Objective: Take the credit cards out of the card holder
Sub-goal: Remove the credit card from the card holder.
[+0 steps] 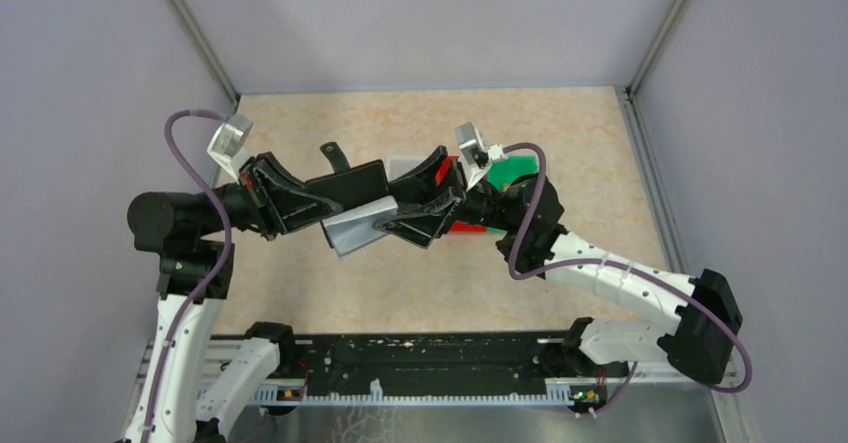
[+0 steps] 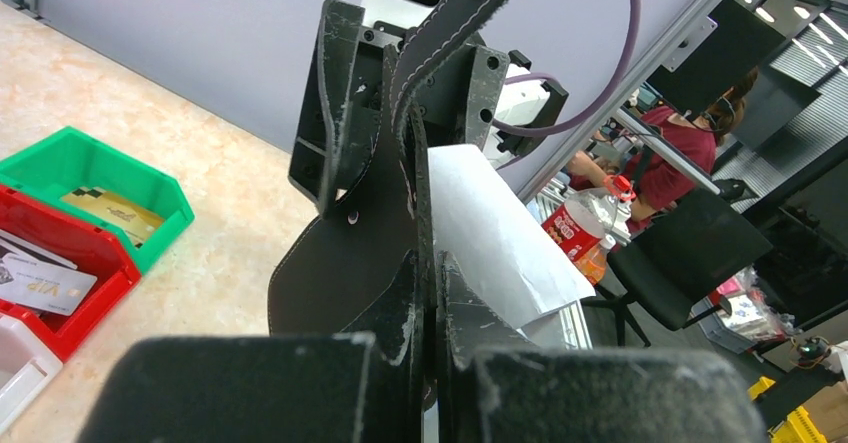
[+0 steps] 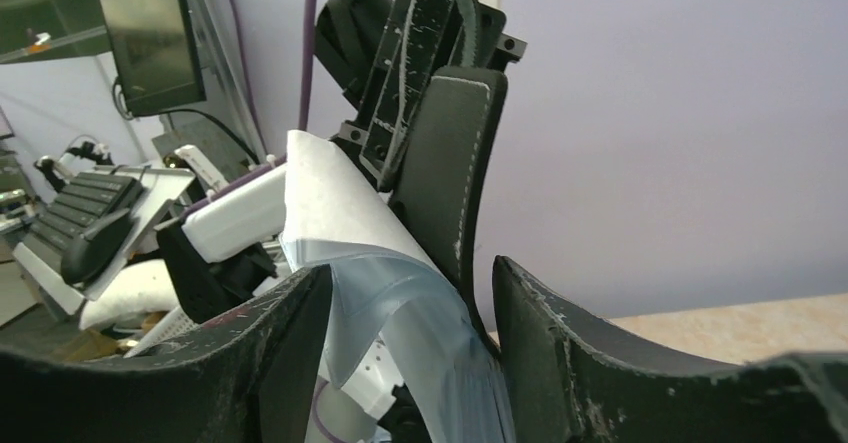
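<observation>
Left gripper (image 1: 316, 201) fingers, closed tight, pinch the black card holder (image 1: 358, 185) and hold it off the surface (image 1: 300, 293) between the two arms.
The left arm reaches in from the left with its forearm level; the holder hangs open from it. The right arm bends in from the right, and the right gripper (image 3: 405, 303) has its jaws partly spread either side of the holder's grey-blue inner panel; whether the pads touch it I cannot tell. A gold credit card (image 2: 112, 213) lies in the green bin (image 2: 165, 228), a pale credit card (image 2: 50, 285) in the red bin (image 2: 100, 298) beside it.
</observation>
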`<state>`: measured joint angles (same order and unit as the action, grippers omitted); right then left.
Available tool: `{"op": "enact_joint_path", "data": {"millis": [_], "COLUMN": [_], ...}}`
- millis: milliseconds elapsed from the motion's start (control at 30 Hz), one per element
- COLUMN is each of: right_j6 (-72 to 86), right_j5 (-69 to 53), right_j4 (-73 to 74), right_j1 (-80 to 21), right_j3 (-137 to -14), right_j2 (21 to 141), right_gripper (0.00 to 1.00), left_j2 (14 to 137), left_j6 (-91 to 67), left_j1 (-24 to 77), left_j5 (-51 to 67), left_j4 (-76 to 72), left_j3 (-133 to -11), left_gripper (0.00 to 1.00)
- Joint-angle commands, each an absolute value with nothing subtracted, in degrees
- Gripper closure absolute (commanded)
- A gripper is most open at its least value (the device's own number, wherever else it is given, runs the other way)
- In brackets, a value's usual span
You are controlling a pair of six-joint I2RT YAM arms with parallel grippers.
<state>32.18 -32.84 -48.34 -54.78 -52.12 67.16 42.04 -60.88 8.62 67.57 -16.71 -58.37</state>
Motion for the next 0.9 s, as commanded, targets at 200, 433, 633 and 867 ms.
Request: {"op": "enact_joint_path", "data": {"millis": [200, 433, 633, 867], "right_j6": [35.87, 39.07, 42.37, 44.23], "right_j5": [-35.51, -33.67, -28.58, -28.59], "right_j4": [-51.44, -48.41, -44.08, -40.18], "right_j1": [-55.92, -55.99, -54.27, -53.63], "right_j3": [-58.39, -60.87, -60.00, -59.56], "right_j2": [70.41, 71.03, 67.12, 63.63], "right_gripper": [0.78, 1.00, 1.00, 1.00], "left_j2": [42.45, 42.30, 42.92, 42.50], "left_j6": [-62.18, -58.55, -49.65, -44.92], "left_j1": [8.61, 8.61, 8.61, 8.61], "left_j5": [67.10, 65.97, 69.35, 79.77], "left_j4": [-18.19, -16.52, -14.27, -15.42], "left_j3": [-61.43, -61.02, -61.52, -60.42], "left_gripper": [1.00, 0.91, 0.34, 0.40]}}
